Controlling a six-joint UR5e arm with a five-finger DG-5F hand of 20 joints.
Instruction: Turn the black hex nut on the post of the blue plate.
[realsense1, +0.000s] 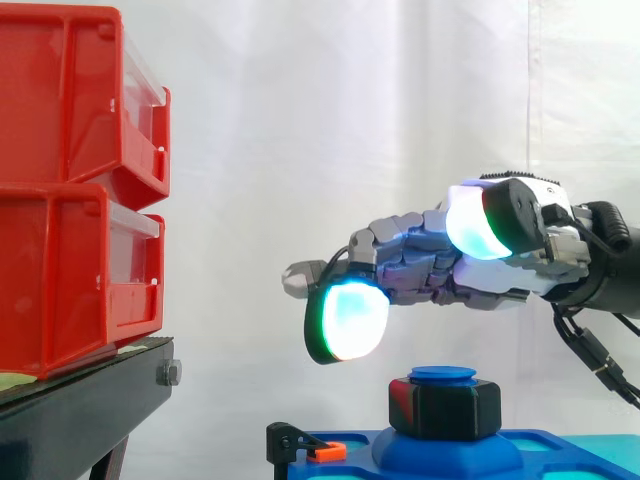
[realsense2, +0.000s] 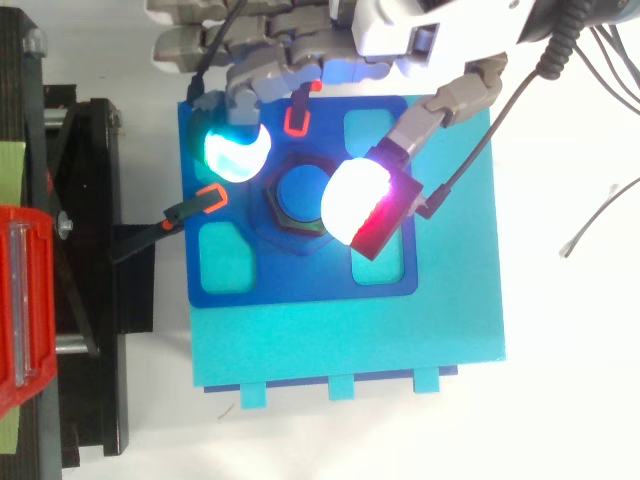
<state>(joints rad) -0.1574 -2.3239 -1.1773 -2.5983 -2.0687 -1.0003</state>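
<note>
Status: turning is judged not yet begun. The hand (realsense1: 430, 262) is held above the blue plate (realsense2: 300, 280) with fingers spread and relaxed; nothing is gripped. No contact with the black hex nut (realsense1: 445, 408) is seen, and in the side view a clear gap is visible between pads and nut.

The nut is seated on the post (realsense1: 443, 375) at the plate's middle, just under the post's blue cap and on the plate's raised boss. How tight it sits cannot be told.

The cyan-green fingertip pad (realsense1: 348, 318) is held over the plate's clamped side, beside the nut and higher than its top. The white-red thumb pad (realsense2: 352, 200) is held over the plate's opposite half, higher up. In the top view the nut is bracketed by the two, so alignment is judged mostly done. Left: lowering to the flats, closing, and the turn itself.

Surface: the plate is mounted on a cyan base (realsense2: 350, 340) and pinned by orange-tipped clamps (realsense2: 207, 198) at two plate edges. Red bins (realsense1: 80, 190) on a black stand (realsense1: 80, 410) are set well apart from the plate, past its clamped edge. A white curtain (realsense1: 300, 120) is hung behind the plate. Room above the plate is judged ample; the clamp under the fingertip pad is to be watched.
</note>
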